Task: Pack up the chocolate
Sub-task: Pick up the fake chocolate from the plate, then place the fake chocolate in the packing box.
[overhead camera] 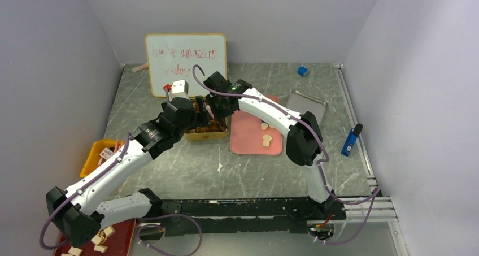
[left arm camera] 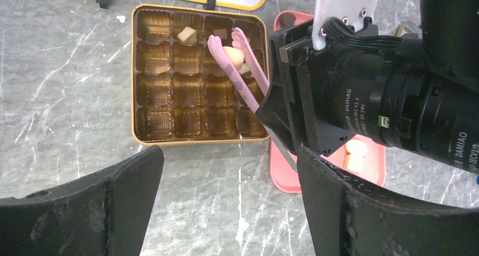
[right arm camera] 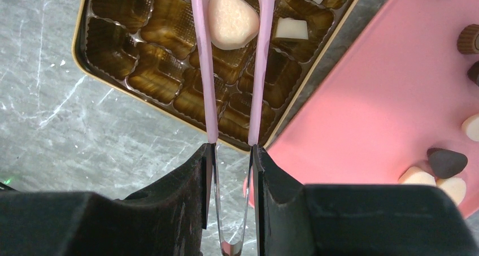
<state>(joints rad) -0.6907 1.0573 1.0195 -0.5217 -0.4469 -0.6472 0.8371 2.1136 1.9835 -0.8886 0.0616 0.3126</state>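
- Black right gripper [right arm camera: 231, 152] is clenched on the metal end of pink tongs [right arm camera: 204, 69], just off the gold tray's [right arm camera: 110, 61] edge.
- Nearby, the left gripper [left arm camera: 231, 205] hangs released, jaws wide, short of the tray's near side, touching nothing.
- Beyond the right gripper, the tong tips pinch 1 pale tan chocolate [right arm camera: 233, 20] over the tray's cells.
- 1 white piece [right arm camera: 291, 29] sits in a cell just beside it.
- Dark and pale pieces [right arm camera: 446, 161] lie on the pink mat [right arm camera: 384, 98] beside the tray.
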